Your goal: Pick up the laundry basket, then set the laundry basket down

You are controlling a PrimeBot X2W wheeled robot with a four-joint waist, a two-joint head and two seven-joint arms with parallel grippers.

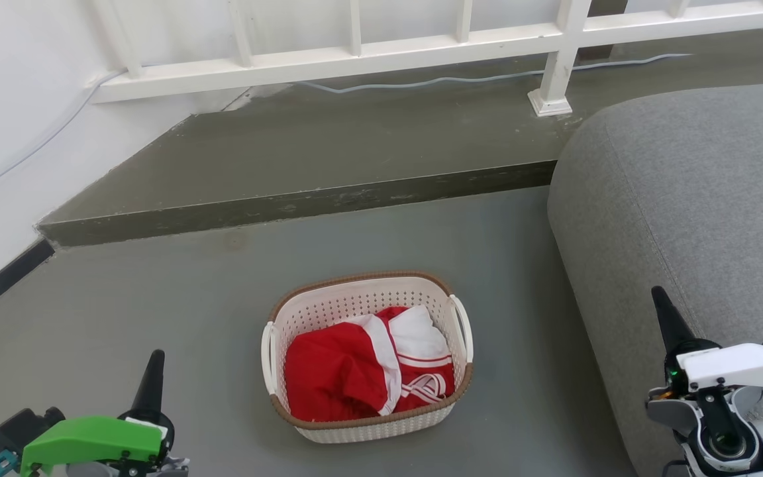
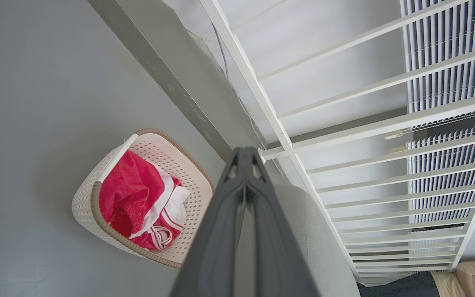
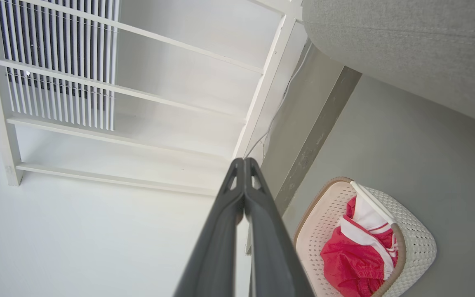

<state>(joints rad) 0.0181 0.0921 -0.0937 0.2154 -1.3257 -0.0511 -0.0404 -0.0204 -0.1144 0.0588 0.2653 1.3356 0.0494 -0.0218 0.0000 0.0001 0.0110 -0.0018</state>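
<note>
The laundry basket [image 1: 375, 432] sits on the gray floor [image 1: 156, 291], between the two grippers and just beside the gray sofa [image 1: 686, 199]. A pile of red clothes [image 1: 328, 371] with white parts hides its bottom. In the left wrist view, that arm's own fingers [image 2: 221, 231] cover one end of the basket [image 2: 85, 202]. In the right wrist view the basket [image 3: 419, 243] is cut off at the bottom edge. The sofa runs off the right side of the head view. A tan, soft-looking thing [image 2: 468, 276] sits in a corner of the left wrist view. It is cut off, and I cannot tell what it is.

A white loopy mark [image 1: 424, 385] is on the red cloth. I cannot tell if it is a letter.

There is one basket with two white handles, one [image 1: 267, 358] on each side [image 1: 462, 324]. There is one sofa, one step [image 1: 322, 159], one white railing [image 1: 355, 59] and one thin cable [image 1: 421, 83] along it.

The left gripper [image 1: 155, 361] is low at the left, under a green cover [image 1: 90, 434]. Its two fingers are pressed together [image 2: 244, 153]. The right gripper [image 1: 660, 301] is low at the right, in front of the sofa. Its fingers are pressed together too [image 3: 243, 161]. Both are well apart from the basket.
</note>
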